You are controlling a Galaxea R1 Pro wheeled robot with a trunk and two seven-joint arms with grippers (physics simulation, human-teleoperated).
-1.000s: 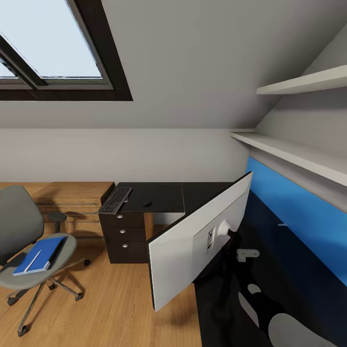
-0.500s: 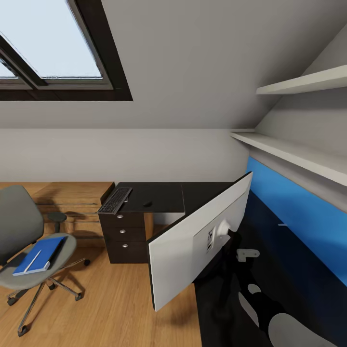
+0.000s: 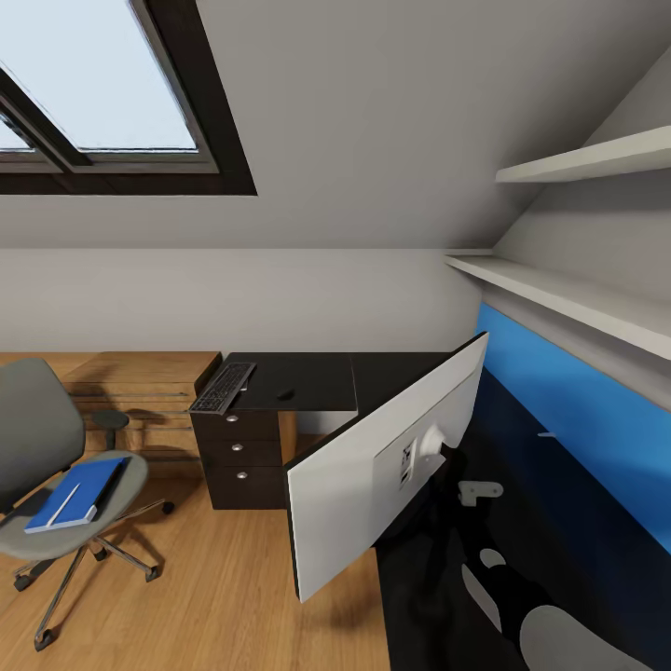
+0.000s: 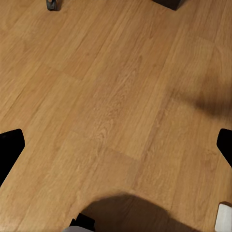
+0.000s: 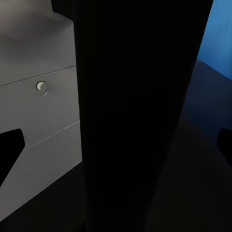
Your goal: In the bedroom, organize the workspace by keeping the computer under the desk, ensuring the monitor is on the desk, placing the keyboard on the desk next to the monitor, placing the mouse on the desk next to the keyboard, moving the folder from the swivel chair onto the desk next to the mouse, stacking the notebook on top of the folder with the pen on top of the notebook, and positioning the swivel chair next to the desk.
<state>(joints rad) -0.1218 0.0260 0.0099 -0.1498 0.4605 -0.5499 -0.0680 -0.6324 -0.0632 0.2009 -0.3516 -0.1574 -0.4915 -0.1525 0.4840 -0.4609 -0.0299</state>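
— Sloped attic walls, wood floor. Where's the folder [image 3: 76,494]?
— On the chair [image 3: 37,466] seat, long axis running away from us, on the left arm's side. Keyboard [image 3: 224,388], mouse [image 3: 285,394], monitor [image 3: 387,461] sit on the table [image 3: 308,377].
— Grippers?
— Both spread, empty.

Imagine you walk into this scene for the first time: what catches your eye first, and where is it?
The monitor dominates the head view, its white back turned to the camera, standing angled on the black desk. Behind it runs the bright blue back panel at the right. At lower left, the blue folder lies on the seat of the grey swivel chair, with a thin white pen on top.
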